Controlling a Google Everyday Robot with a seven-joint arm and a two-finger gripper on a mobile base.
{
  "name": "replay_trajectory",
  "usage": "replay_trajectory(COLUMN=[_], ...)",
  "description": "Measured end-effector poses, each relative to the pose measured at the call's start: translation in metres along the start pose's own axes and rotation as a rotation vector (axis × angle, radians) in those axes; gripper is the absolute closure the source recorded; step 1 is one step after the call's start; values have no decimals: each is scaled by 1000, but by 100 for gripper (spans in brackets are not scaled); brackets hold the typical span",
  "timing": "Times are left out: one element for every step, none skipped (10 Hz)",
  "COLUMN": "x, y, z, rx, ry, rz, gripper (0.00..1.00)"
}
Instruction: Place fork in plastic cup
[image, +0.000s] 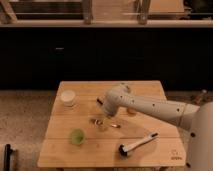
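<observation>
The silver fork (114, 125) lies on the wooden table (60, 155) near its middle. My gripper (102, 121) hangs from the white arm (150, 106) and is low over the fork's left half, hiding part of it. A pale plastic cup (68, 98) stands at the table's back left. A green cup (76, 136) stands at the front left, left of the fork.
A black-and-white long-handled brush (136, 145) lies at the front right of the table. A small orange object (131, 111) sits behind the arm at mid right. A dark cabinet front runs behind the table.
</observation>
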Motion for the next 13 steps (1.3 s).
replay_trajectory(x=[-1,-1,-1,0,1,3,4,6,8,9,11,12,13], y=[2,4,8,9,11,14,15,17,18,18,19,19,19], z=[4,9,14,16,18,21,22,24,25,26,27,28,28], rx=[-6,-13,-21,-24,-27,-28,-29,-31,-31,-31,-33,-33,-31], ry=[6,15,26,30,33,39,42,45,48,48,49,49,47], rz=[-5,-9,-12,-13,-11,-8,-6,-4,-2,-1,0,2,2], gripper=[20,20,20,20,20,20,20,20,20,20,21,26,38])
